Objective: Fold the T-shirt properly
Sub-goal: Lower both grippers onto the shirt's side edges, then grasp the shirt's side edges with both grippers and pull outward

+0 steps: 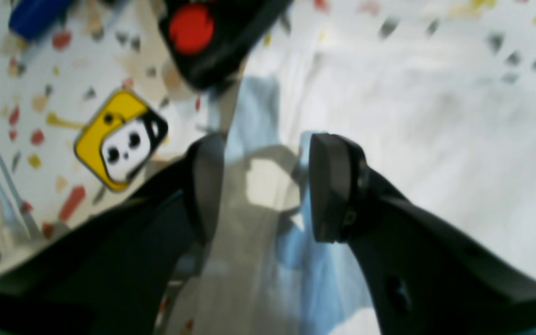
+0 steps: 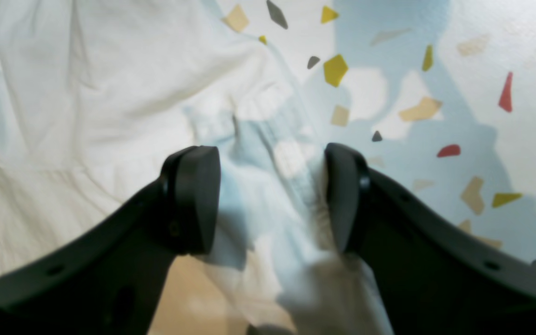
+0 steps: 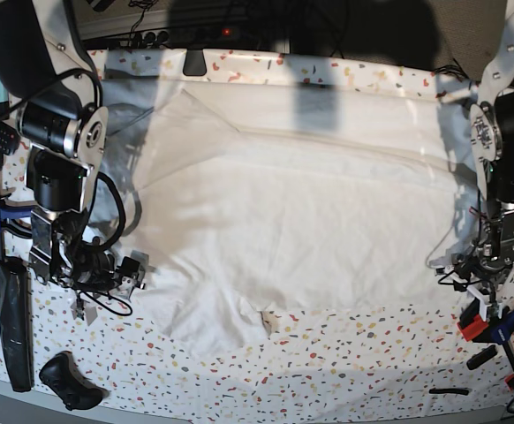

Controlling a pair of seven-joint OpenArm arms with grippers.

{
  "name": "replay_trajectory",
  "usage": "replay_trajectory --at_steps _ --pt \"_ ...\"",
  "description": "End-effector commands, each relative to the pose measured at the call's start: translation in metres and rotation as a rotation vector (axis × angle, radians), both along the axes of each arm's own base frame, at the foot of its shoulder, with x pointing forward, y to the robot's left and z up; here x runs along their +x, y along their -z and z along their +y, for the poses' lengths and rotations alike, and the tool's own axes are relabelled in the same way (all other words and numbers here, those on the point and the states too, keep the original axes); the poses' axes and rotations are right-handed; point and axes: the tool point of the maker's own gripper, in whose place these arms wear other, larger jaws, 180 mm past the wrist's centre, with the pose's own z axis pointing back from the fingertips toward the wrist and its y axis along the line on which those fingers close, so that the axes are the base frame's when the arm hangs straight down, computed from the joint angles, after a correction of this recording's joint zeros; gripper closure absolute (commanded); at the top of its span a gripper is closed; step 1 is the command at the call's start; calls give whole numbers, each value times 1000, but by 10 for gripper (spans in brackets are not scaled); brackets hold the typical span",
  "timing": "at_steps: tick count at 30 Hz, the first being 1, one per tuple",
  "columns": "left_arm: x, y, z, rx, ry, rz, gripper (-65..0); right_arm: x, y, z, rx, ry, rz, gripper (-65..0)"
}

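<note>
- T-shirt [image 3: 301, 221] spread flat across speckled table [image 3: 345, 371], hem side wrinkled.
- Left pincer [image 1: 258, 186] part open over shirt edge, gripping nothing.
- Right pincer [image 2: 272, 195] part open, bunched cloth between the jaws, not clamped.

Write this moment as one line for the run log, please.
stage: fold not begun | T-shirt: spread flat on speckled table | left gripper: open over shirt edge | right gripper: open over shirt edge
</note>
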Motion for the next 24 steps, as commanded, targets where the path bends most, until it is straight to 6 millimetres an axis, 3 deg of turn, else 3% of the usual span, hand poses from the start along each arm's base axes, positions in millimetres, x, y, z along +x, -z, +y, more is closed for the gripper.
replay_trajectory --at_steps 1,9,17,19,24 --pt "17 -30 15 47 -21 -79 -292 -5 0 0 -3 -22 48 -355" --pt "8 -23 25 43 -50 -70 -292 -6 1 0 -3 -24 54 -355" --pt "-17 19 0 -92 -13 8 -290 -6 1 0 -2 -24 55 -355" --pt "-22 30 -15 -130 33 45 -267 -6 1 0 -2 -24 55 -355" --pt "-24 36 -52 -280 115 86 -113 -6 1 0 -2 -24 55 -355"
